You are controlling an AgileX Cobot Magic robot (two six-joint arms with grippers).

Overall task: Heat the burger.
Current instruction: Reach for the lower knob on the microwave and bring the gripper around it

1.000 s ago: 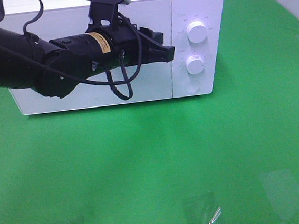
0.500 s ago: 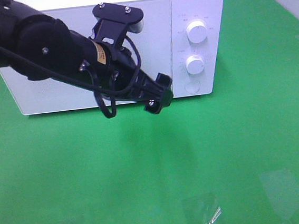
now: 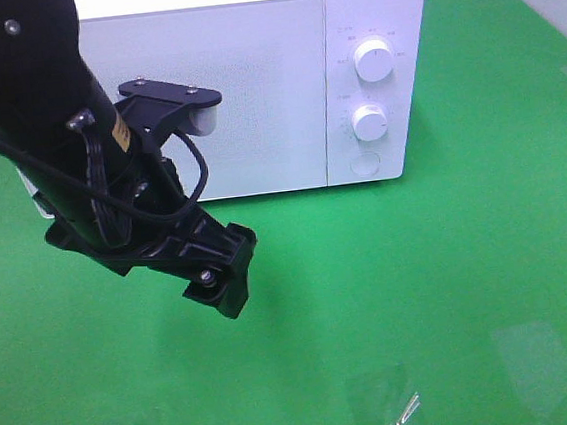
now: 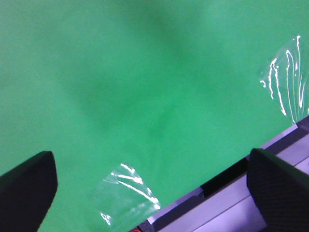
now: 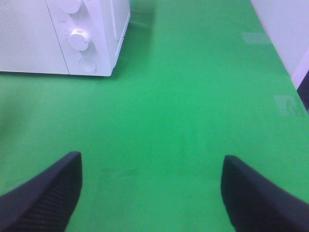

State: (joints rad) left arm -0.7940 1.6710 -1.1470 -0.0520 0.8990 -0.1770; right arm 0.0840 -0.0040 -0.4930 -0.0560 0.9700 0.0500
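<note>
A green cloth (image 3: 450,277) is spread under a white microwave (image 3: 252,95), whose door is seen shut. In front of that door the left arm (image 3: 43,115) is held above the cloth. The left gripper (image 4: 152,193) is spread wide, with nothing between the jaws. The right gripper (image 5: 153,195) is likewise parted and empty, well in front of the microwave's upper dial (image 3: 374,60) and lower dial (image 3: 369,121). The burger's place cannot be told.
</note>
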